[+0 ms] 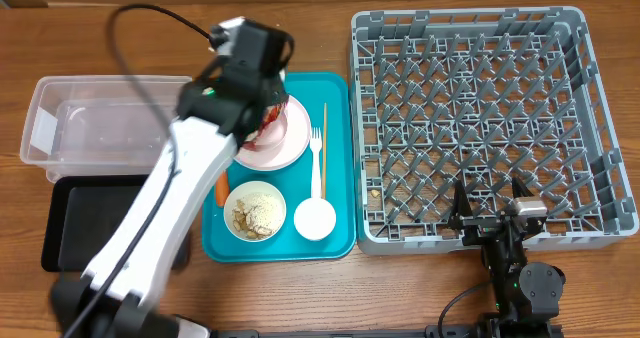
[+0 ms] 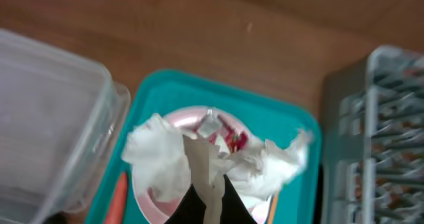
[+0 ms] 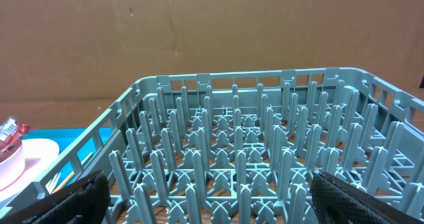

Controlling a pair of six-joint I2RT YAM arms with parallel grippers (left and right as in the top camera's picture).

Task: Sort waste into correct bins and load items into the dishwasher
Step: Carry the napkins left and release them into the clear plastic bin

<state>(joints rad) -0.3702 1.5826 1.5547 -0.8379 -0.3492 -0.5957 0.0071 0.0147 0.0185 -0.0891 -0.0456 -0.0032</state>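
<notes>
Napkin [image 2: 159, 161] pinched by left gripper [image 2: 211, 209]; fork [image 1: 317, 166] tines point away.

A brown wood-grain tabletop [image 1: 400, 288] fills the overhead frame; a plain brown board wall [image 3: 212, 32] spans the right wrist view's upper half.

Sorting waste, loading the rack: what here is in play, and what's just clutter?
Job: napkin, red wrapper, carrot, bowl of scraps, plate, cup, fork, wooden stick, clear tub, black tray, dish rack.
Lying about: teal tray, table.
</notes>
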